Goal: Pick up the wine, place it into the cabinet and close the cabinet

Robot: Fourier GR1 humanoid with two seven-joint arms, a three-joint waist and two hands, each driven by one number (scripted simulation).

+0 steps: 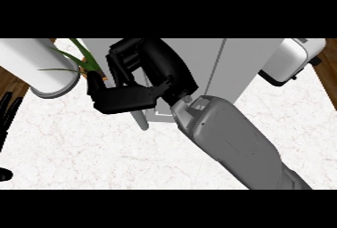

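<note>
Head view, sole entry. Right hand [154, 71]: black, carried on a grey forearm [230, 138] that enters from the lower right and crosses the pale marbled surface [85, 151]. The hand lies over the front left part of the grey cabinet [223, 67]. Its fingers are loosely spread and its thumb is set apart below them, and nothing shows in the gap between. Released, holding nothing visible. Cabinet door [141, 119]: a thin grey slat just below the hand, angled out from the cabinet front toward the viewer, so judged ajar. Whether the hand touches it cannot be told. Wine: not visible anywhere. It is not on the surface around the hand and not in the hand. It is most likely already inside the cabinet behind the hand, though the interior is hidden. Left hand [9, 109]: dark straight fingers at the far left edge, well apart from the right hand, resting and unoccupied. Other items: a white rounded container [39, 67] left of the hand, with green leaves [76, 55] between the two, and a white toaster-like appliance [289, 60] well to the hand's right, beyond the cabinet. Step in hand, as judged: the closing of the cabinet, with pick-up and placement seemingly done. Next move calls for bringing the hand against the outer face of the door and sweeping it back until it sits flush with the cabinet front, while keeping clear of the leaves.
</note>
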